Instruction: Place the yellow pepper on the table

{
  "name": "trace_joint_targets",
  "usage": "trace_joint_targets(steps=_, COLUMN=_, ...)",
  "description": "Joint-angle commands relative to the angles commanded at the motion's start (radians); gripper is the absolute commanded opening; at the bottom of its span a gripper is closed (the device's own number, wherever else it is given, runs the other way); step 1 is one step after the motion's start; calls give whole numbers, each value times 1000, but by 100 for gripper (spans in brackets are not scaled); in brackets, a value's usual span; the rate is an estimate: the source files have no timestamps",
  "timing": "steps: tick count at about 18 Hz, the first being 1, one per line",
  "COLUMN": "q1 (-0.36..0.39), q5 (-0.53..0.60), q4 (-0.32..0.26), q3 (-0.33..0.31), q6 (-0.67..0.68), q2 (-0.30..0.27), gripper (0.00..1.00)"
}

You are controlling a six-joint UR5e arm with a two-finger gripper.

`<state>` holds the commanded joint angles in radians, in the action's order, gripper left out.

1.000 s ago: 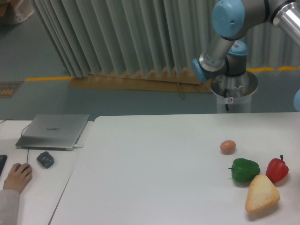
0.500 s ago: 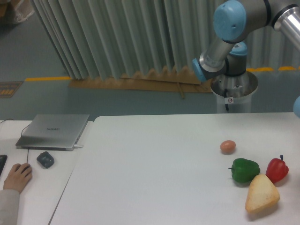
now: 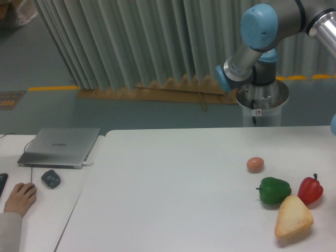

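My pincer sits outside the view, so I cannot tell its state, and no yellow pepper shows. On the smooth white table [image 3: 173, 194] lie four things: one brown egg [image 3: 255, 164], one glossy green pepper [image 3: 274, 190], one red pepper [image 3: 310, 190], one tan wedge [image 3: 293, 217].

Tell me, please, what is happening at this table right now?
Nothing is being handled in view. The robot arm reaches out of frame at upper right, so its gripper and any yellow pepper are not visible. On the white table sit an egg, a green pepper, a red pepper and a tan wedge. A person's hand rests by the laptop.
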<state>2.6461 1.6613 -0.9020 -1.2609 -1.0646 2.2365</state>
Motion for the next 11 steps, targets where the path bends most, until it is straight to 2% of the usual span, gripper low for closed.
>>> trace_joint_targets(steps=3, q1=0, q5=0, q4=5, q3=0, q6=0, q2=18, gripper=100)
trace_joint_targets(steps=11, q1=3, q5=0, q4=5, q3=-9, q6=0, q2=18, gripper=100)
